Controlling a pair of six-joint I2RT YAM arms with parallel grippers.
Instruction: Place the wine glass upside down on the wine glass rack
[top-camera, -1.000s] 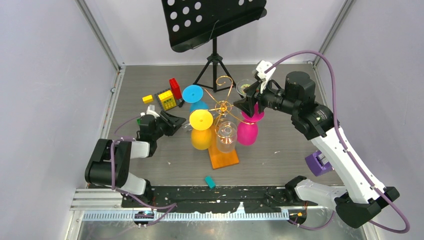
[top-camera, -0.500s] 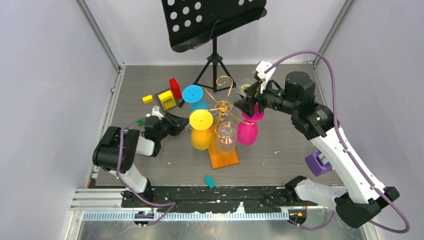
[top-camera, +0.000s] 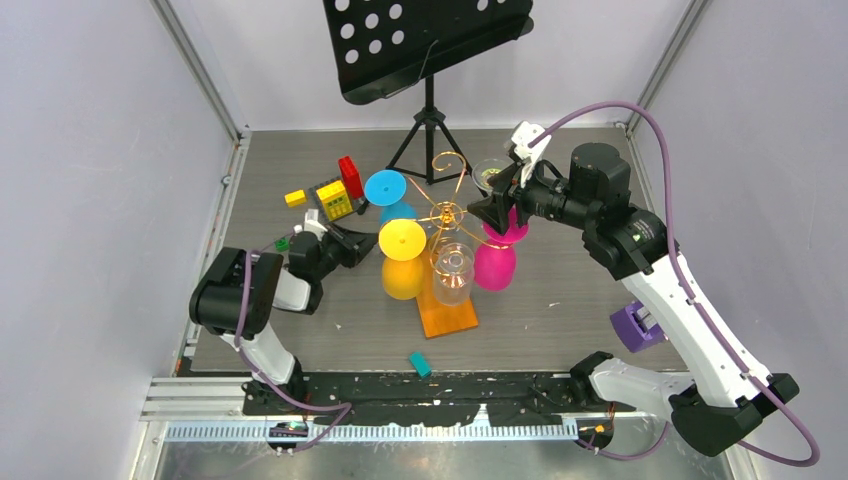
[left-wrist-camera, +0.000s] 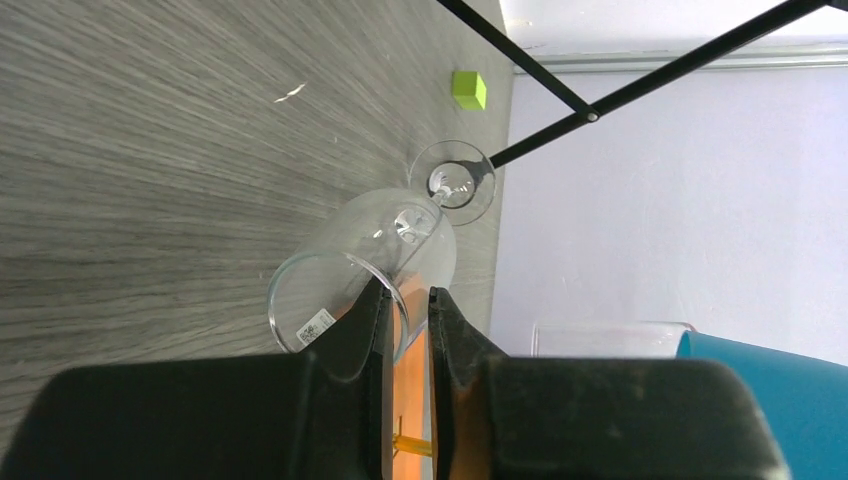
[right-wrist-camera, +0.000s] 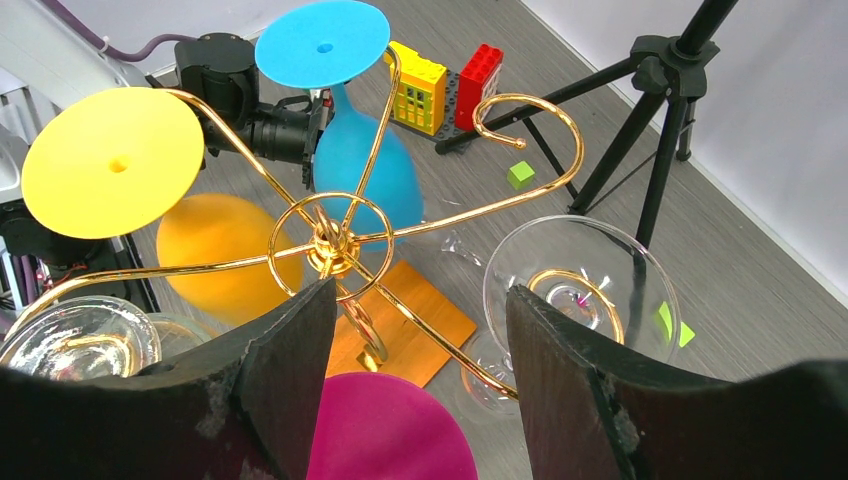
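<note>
A clear wine glass (left-wrist-camera: 395, 235) lies on its side on the table, foot pointing away. My left gripper (left-wrist-camera: 408, 295) is shut on its rim, one finger inside the bowl and one outside. From above, that gripper (top-camera: 362, 245) sits left of the wine glass rack (top-camera: 447, 213), a gold wire stand on an orange base (top-camera: 452, 318). Yellow (top-camera: 402, 258), blue (top-camera: 386, 188), pink (top-camera: 495, 262) and clear (top-camera: 452, 270) glasses hang on it upside down. My right gripper (right-wrist-camera: 420, 290) is open above the rack's hub (right-wrist-camera: 330, 245), with the pink glass's foot (right-wrist-camera: 385, 430) below its fingers.
A black music stand (top-camera: 430, 40) on a tripod (top-camera: 430, 140) rises behind the rack. Toy bricks (top-camera: 340, 190) and a yellow block (top-camera: 295, 197) lie at the back left. A teal block (top-camera: 419, 364) lies near the front, a purple object (top-camera: 632, 325) at the right.
My left arm has reached right toward the rack and its jaws have closed onto the lying glass's rim. The right arm has not moved.
</note>
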